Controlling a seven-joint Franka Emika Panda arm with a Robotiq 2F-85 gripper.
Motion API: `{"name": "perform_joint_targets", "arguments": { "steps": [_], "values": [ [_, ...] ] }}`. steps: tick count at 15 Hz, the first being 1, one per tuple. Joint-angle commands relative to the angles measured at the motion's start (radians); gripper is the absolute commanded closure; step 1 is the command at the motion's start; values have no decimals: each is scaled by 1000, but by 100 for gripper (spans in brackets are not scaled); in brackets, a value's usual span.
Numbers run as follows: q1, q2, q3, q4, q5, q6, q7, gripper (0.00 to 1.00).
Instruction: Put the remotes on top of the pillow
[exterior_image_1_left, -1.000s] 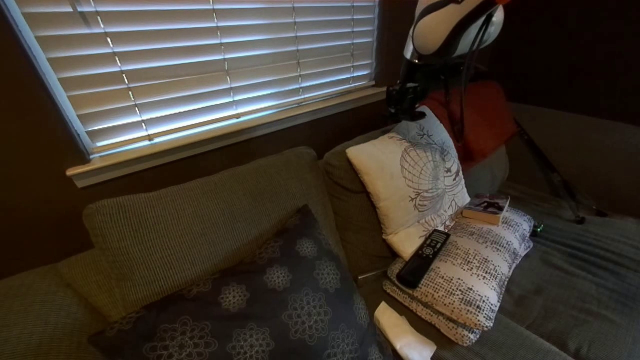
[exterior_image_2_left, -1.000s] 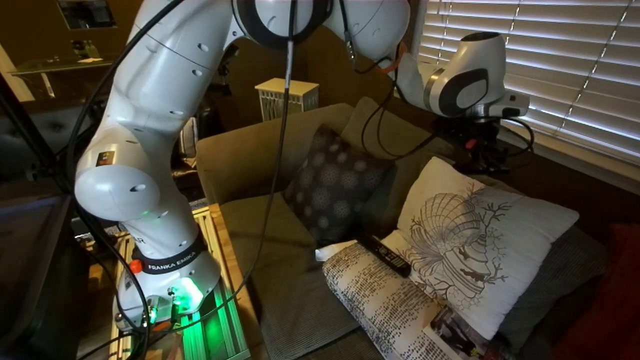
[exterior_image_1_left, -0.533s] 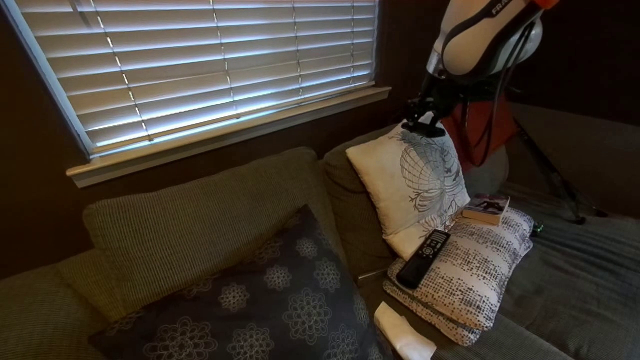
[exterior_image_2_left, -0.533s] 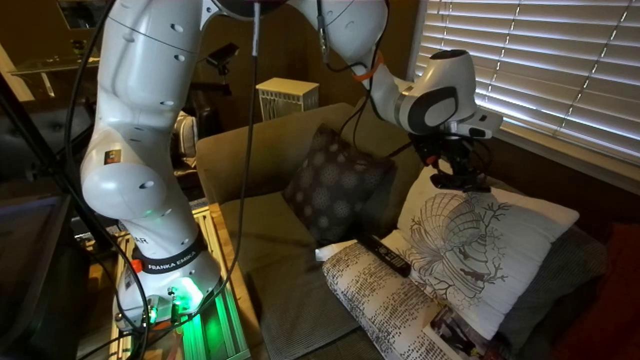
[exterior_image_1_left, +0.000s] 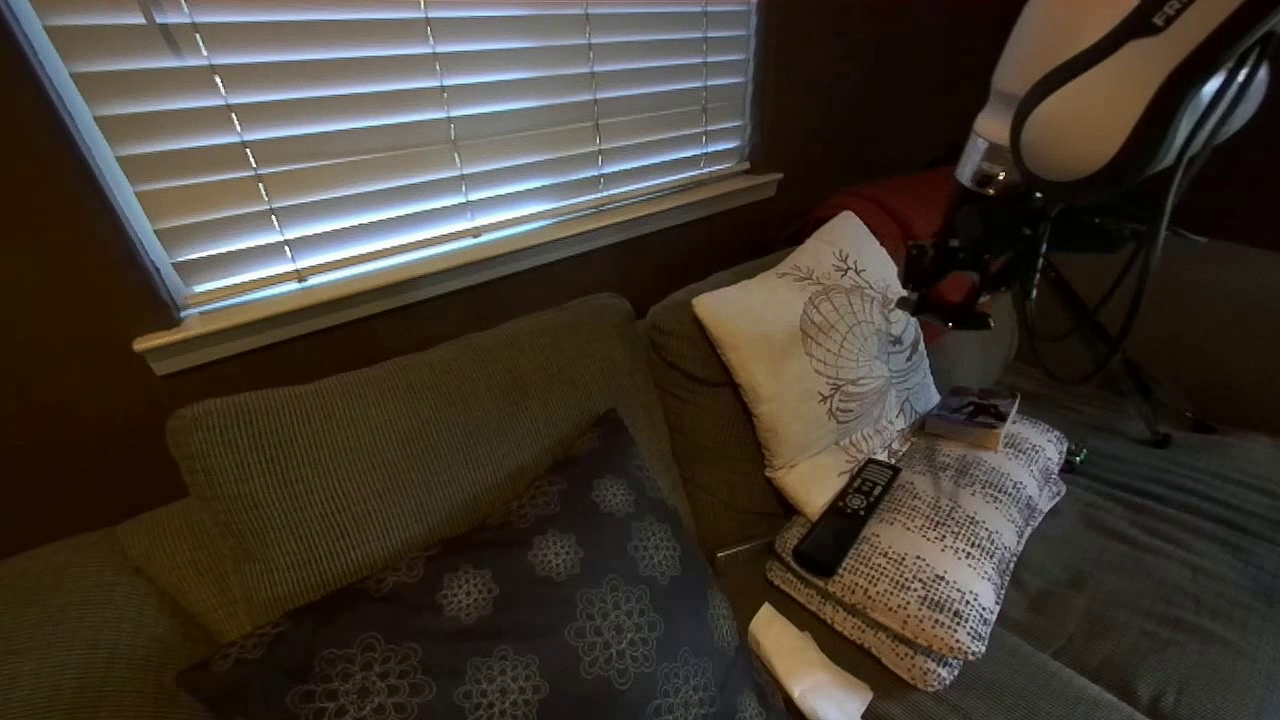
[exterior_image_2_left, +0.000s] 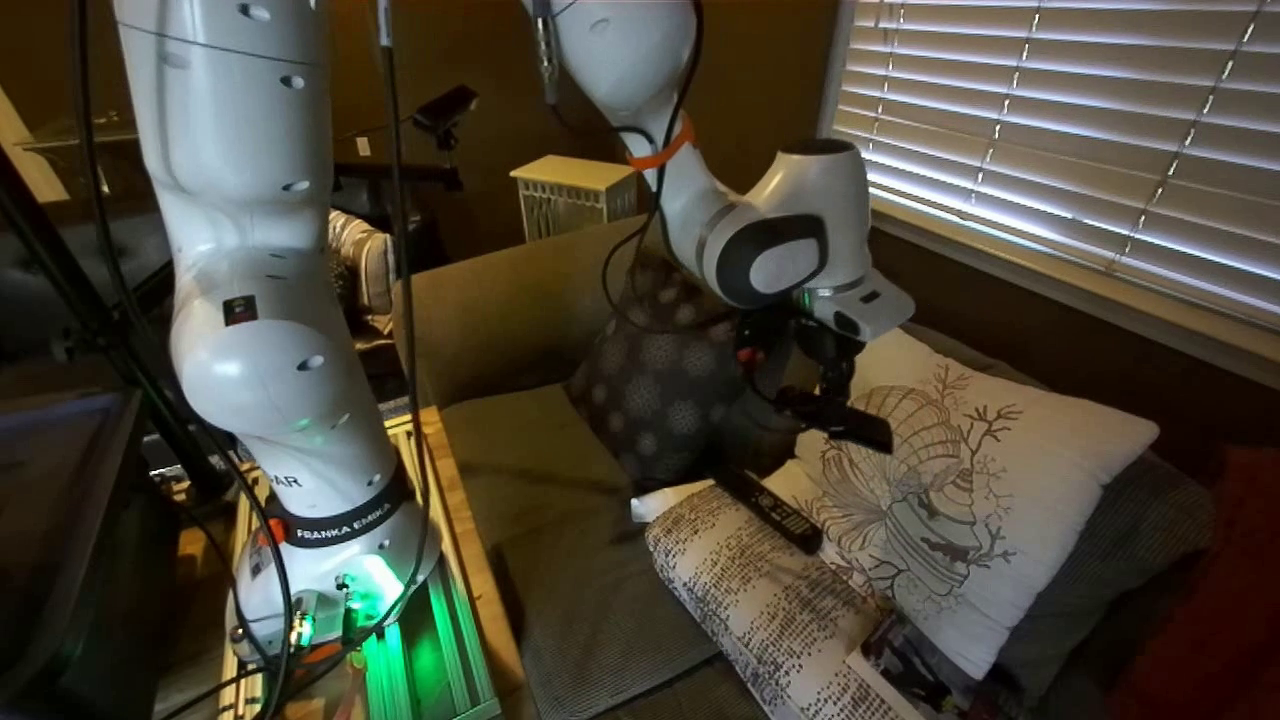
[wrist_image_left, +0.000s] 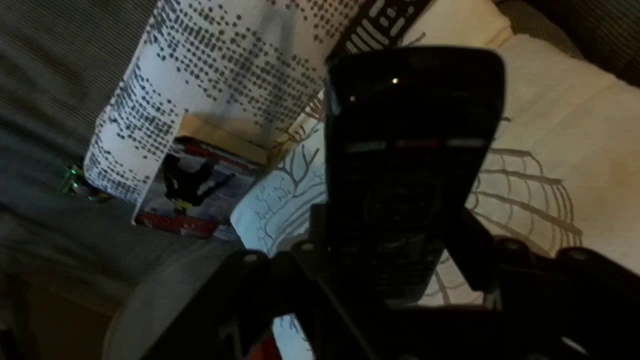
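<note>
Your fingers (wrist_image_left: 472, 250) are clamped on the held remote (wrist_image_left: 400, 190), gripping it by its long sides. In the wrist view its button face is turned toward the camera, and one end projects well beyond the grip; most key markings there are too dark for you to read. In an exterior view your arm (exterior_image_2_left: 250, 180) carries it in the air, slightly tilted, above the dotted pillow (exterior_image_2_left: 740, 560) and apart from it.

The resting remote (exterior_image_1_left: 848, 515) lies on the dotted pillow, buttons up, set aslant along the side nearest the white pillow (exterior_image_1_left: 830, 340). You can confirm this position in both exterior views; whether it touches the white pillow, you cannot tell. In the wrist view you see only part of it, behind the held remote.

The dotted pillow lies flat on the sofa (exterior_image_2_left: 570, 560) and shows two layers in an exterior view. A book (exterior_image_1_left: 972, 415) lies on it, near the white pillow, which leans against the sofa back and bears a shell print. A small, shiny green object (exterior_image_1_left: 1075, 458) sits beside the dotted pillow; you cannot identify it. A folded white item (exterior_image_1_left: 808, 665), cloth or paper, lies between the dotted pillow and the dark flowered cushion (exterior_image_1_left: 500, 590).
</note>
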Motion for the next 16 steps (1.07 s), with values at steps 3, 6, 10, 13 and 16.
{"name": "perform_joint_targets", "arguments": {
  "steps": [3, 6, 10, 13, 16],
  "values": [
    [38, -116, -70, -204, -25, 103, 210, 65],
    [63, -96, -118, -191, -29, 71, 345, 65],
    [27, -71, -100, -174, -32, 67, 395, 40],
    [40, -70, -115, -170, -38, 56, 450, 40],
    [42, -70, -116, -170, -39, 54, 457, 40]
  ]
}}
